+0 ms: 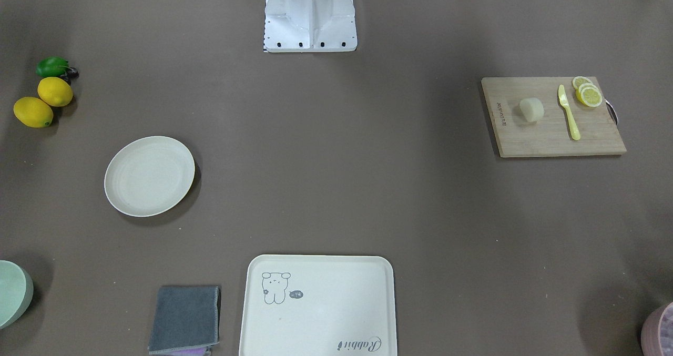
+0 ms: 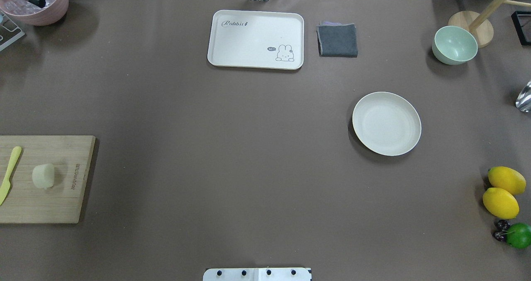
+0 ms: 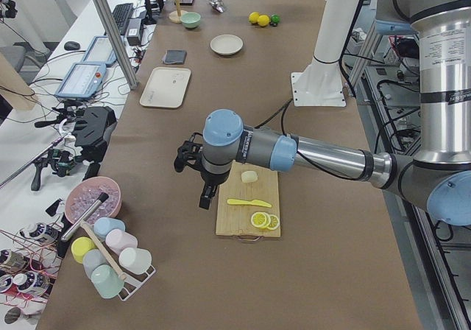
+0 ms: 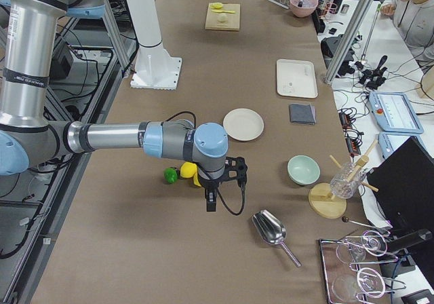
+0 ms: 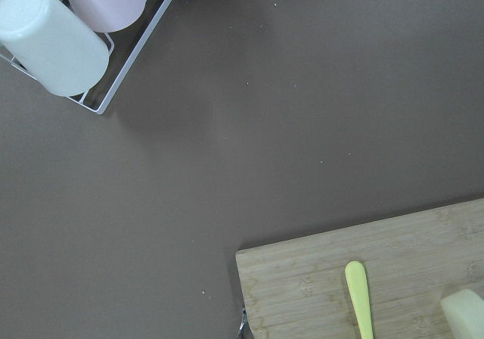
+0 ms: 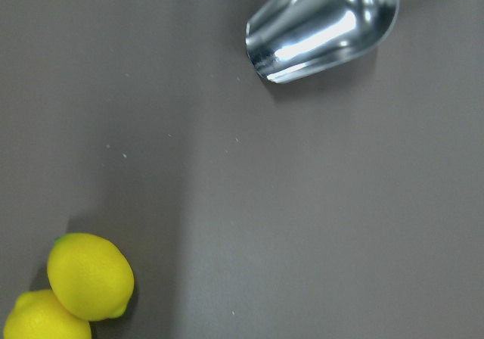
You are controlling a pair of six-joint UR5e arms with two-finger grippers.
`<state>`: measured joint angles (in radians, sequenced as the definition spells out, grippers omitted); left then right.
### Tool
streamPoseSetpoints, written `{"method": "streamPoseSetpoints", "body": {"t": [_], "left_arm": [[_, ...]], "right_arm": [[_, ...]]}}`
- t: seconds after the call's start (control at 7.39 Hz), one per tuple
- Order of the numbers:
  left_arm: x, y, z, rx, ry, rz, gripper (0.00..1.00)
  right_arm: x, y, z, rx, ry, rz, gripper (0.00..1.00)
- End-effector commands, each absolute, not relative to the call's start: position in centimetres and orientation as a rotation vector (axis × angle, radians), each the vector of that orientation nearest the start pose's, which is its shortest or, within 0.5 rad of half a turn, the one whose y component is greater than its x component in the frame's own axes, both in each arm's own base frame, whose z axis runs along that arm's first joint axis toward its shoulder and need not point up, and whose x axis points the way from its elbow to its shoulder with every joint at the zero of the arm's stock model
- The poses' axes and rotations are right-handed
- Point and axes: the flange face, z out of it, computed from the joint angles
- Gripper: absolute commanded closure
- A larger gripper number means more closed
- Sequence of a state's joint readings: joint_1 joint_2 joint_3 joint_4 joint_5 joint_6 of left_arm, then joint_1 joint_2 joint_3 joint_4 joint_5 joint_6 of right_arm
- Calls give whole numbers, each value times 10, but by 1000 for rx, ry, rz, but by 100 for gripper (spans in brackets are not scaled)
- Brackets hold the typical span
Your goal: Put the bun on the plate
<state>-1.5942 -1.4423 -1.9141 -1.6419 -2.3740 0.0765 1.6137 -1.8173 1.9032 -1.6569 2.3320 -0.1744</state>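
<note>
The bun [image 1: 531, 109] [image 2: 43, 176] [image 3: 249, 176] is a small pale lump lying on a wooden cutting board [image 1: 552, 135], and its edge shows at the lower right of the left wrist view [image 5: 465, 312]. Across the table sits the round cream plate [image 1: 150, 176] [image 2: 386, 123] [image 4: 243, 124], with nothing on it. My left gripper [image 3: 213, 193] hangs above the table just off the board's outer edge, away from the bun. Over by the lemons, my right gripper [image 4: 236, 172] hovers short of the plate. Both grippers show only in the side views, and both are empty, but I cannot tell whether they are open or closed.
A yellow knife [image 1: 569, 112] and lemon slices [image 1: 588, 92] share the board. A cream tray [image 2: 256, 39], grey cloth [image 2: 337, 40] and green bowl [image 2: 454, 45] line the far edge. Whole lemons [image 2: 502, 191], a metal scoop [image 6: 325, 25] and a cup rack [image 5: 68, 29] stand at the ends.
</note>
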Motion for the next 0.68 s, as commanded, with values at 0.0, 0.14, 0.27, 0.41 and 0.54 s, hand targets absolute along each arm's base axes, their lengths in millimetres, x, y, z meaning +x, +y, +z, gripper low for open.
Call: {"method": "streamPoseSetpoints", "body": {"t": [0.0, 0.14, 0.27, 0.41, 0.54], "left_arm": [[-71, -468, 518, 490, 763, 233, 3], [-71, -487, 530, 479, 771, 229, 3], [-71, -489, 524, 500, 769, 238, 3], [-71, -487, 524, 524, 773, 242, 3], [-67, -487, 518, 522, 820, 236, 3]], "right_arm": [[80, -393, 599, 196, -786, -158, 0], [82, -391, 599, 200, -793, -154, 0], [88, -393, 587, 229, -787, -149, 0], [88, -395, 582, 231, -787, -133, 0], [87, -397, 576, 206, -799, -49, 0]]}}
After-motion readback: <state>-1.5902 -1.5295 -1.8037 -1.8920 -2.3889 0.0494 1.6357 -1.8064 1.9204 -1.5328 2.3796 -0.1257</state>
